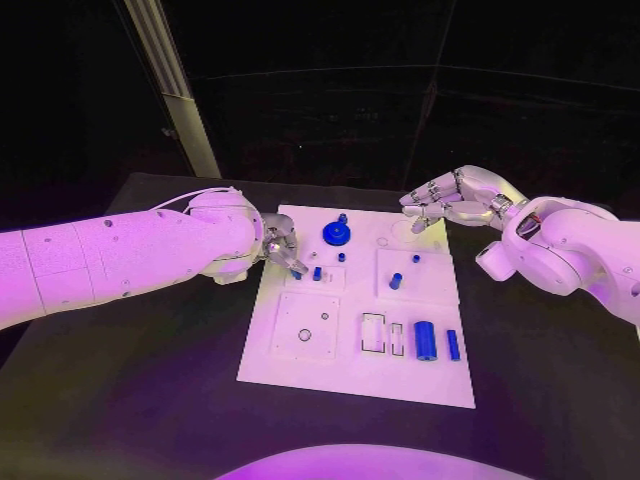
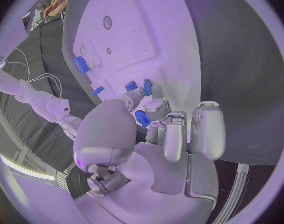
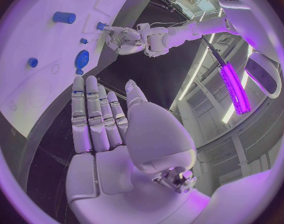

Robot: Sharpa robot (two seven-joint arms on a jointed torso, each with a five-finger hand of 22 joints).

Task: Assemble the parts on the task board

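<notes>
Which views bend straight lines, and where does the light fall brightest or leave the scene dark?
Both wrist views are fisheye circles: the board's straight edges curve in the left wrist view, and the board bows in the right wrist view, where lamp strips glare. In the head view, purple light floods the arms and board, while the room behind stays black.

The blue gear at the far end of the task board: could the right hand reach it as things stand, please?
Probably yes: the right hand hovers open by the task board's far right corner, with nothing between it and the blue gear.
</notes>
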